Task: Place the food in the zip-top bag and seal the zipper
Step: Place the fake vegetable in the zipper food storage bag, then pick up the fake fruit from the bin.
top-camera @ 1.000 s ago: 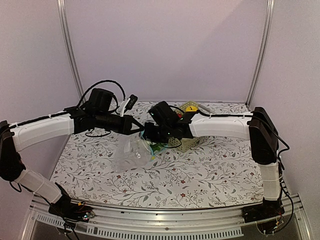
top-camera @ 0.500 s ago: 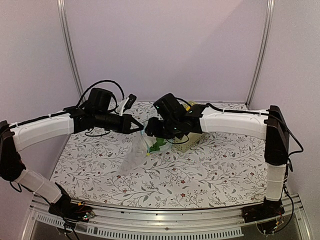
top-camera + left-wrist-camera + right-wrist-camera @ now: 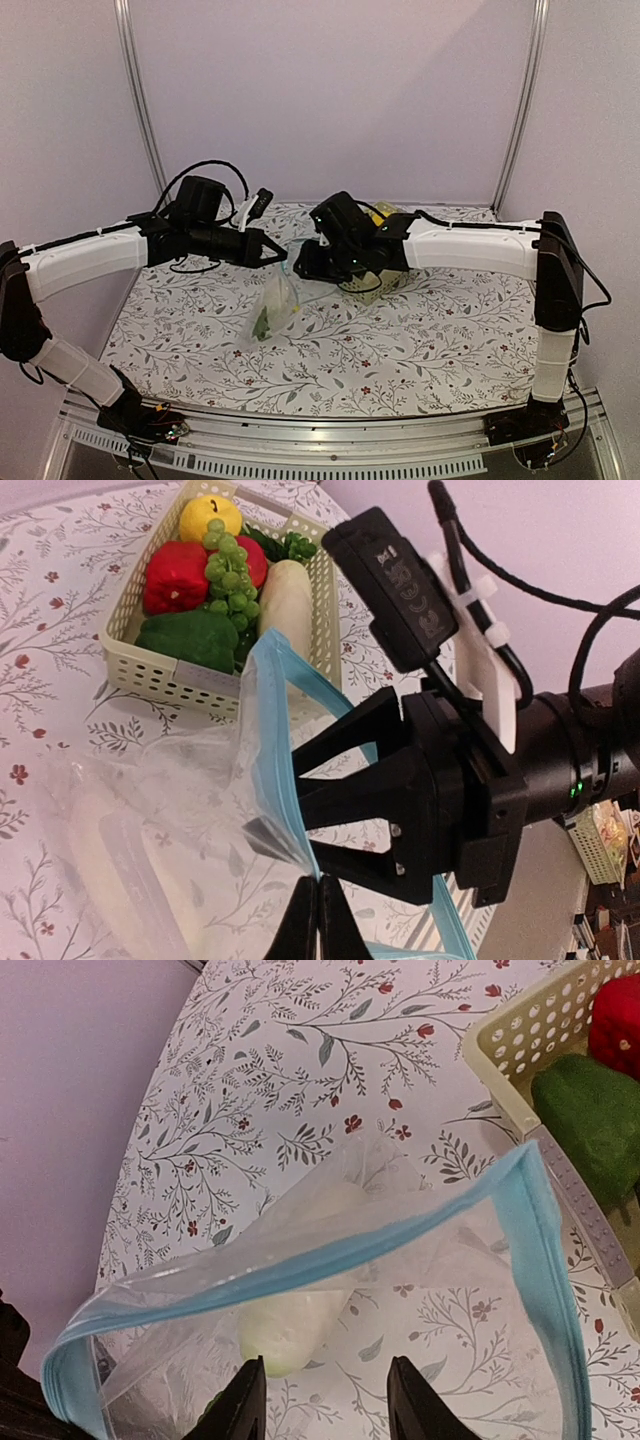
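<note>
The see-through zip-top bag [image 3: 272,305] hangs from my left gripper [image 3: 283,256], which is shut on its light-blue zipper [image 3: 285,700]. In the left wrist view the closed fingertips [image 3: 322,905] pinch that strip. The bag's mouth gapes below my right gripper [image 3: 328,1400], which is open and holds nothing. A white radish piece [image 3: 290,1325] and a green piece [image 3: 262,325] lie inside the bag. More food fills the basket [image 3: 150,675]: a yellow apple [image 3: 210,515], a red piece [image 3: 175,575], green grapes [image 3: 230,575], a white radish [image 3: 287,595] and a green pepper [image 3: 190,635].
The pale green lattice basket [image 3: 378,290] sits at the table's back, mostly behind my right forearm. The flowered tablecloth [image 3: 420,350] covers the table. Metal frame posts [image 3: 140,100] rise at the back corners, and a rail runs along the near edge.
The right gripper let a green piece drop into the bag, lifted slightly and narrowed its jaws. The bag now hangs narrower. The left gripper has stayed where it was.
</note>
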Robot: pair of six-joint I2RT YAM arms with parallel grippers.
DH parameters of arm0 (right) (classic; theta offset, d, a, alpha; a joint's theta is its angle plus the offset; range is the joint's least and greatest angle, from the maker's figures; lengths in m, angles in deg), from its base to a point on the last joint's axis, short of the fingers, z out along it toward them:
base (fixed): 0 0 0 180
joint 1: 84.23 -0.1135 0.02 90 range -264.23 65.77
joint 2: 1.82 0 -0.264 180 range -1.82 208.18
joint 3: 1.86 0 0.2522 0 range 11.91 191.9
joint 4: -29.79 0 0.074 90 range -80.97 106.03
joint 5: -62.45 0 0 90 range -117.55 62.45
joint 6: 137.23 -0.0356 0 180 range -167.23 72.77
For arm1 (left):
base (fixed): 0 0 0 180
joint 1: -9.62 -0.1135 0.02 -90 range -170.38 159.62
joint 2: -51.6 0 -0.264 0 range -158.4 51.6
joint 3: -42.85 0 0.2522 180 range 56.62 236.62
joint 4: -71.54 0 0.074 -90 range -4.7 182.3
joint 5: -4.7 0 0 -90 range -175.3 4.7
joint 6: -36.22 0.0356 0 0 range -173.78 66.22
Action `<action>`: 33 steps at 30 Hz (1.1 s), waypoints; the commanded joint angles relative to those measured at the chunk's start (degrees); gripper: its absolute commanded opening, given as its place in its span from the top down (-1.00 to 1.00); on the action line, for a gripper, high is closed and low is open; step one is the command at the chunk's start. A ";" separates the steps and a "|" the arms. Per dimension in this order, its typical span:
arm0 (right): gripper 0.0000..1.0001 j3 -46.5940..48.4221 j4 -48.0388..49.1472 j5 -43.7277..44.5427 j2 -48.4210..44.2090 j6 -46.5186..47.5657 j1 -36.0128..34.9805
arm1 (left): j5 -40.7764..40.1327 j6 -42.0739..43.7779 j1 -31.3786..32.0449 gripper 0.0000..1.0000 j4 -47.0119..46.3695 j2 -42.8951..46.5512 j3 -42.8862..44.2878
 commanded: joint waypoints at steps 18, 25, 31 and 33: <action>-0.22 -4.52 -11.94 11.11 -22.53 17.11 1.71 | -0.94 5.28 -7.85 1.00 1.69 7.42 1.62; -0.27 -2.15 -19.83 4.92 -19.86 19.52 10.06 | -0.36 7.68 -9.01 1.00 5.11 7.53 5.27; -0.25 -0.85 -20.77 2.89 -13.65 20.19 15.16 | -3.67 6.39 -10.43 1.00 4.80 7.98 2.80; -0.22 0.22 -20.58 2.92 -11.57 21.03 16.26 | -4.62 5.95 -10.86 1.00 4.49 8.66 2.10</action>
